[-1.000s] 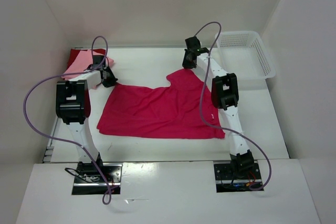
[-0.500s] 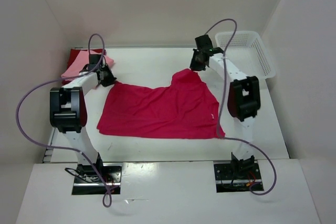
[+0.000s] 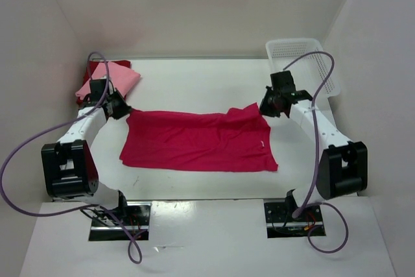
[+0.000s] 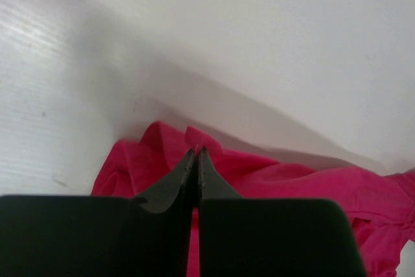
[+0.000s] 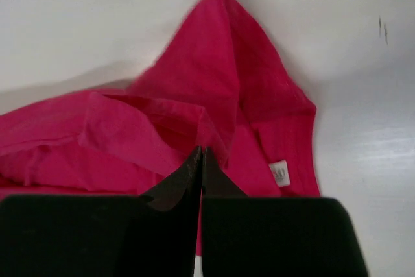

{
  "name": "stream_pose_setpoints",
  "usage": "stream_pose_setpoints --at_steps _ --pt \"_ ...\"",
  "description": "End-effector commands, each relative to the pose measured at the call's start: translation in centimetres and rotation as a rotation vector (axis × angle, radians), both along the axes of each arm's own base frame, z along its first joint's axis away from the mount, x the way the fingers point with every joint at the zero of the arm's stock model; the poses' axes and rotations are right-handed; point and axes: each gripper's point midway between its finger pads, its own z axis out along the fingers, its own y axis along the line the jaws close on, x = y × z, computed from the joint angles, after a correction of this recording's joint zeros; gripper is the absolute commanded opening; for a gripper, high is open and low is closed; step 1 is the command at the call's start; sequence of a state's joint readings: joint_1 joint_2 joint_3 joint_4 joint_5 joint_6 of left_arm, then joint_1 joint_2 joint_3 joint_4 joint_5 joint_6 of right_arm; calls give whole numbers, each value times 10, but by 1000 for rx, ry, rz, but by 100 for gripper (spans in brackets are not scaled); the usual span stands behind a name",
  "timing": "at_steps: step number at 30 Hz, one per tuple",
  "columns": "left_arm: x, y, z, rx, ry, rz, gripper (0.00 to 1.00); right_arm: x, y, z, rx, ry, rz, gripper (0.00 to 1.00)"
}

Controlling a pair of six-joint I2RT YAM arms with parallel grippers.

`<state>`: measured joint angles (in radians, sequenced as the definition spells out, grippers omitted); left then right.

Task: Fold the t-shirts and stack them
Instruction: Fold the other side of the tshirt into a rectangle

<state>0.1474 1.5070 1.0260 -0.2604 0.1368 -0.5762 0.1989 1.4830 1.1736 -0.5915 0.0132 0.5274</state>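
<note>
Table carries the crimson shirt at its centre, drawn wider and flatter than a second ago, both arms having swung outward. Left gripper and right gripper each pinch a far corner, fingers pressed together on the cloth. Count: three shirts, the pink shirt lying on the dark red shirt at far left; one basket; two grippers.

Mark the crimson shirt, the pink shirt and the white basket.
crimson shirt (image 3: 194, 144), top view, middle of the spread cloth.
pink shirt (image 3: 118, 76), top view, its folded upper face.
white basket (image 3: 292, 48), top view, bare lattice floor.
</note>
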Motion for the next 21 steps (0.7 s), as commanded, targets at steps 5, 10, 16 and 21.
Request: stream_pose_setpoints --at_steps 5,10,16,21 --pt "-42 5 -20 -89 70 24 6 -63 -8 -18 34 98 -36 0" --pt "-52 1 -25 -174 82 30 6 -88 -9 -24 51 166 -62 3" --pt "-54 2 -26 -184 89 34 7 -114 -12 -20 52 227 -66 7" --pt "-57 11 -29 -162 104 66 9 -146 -16 -17 46 306 -73 10"
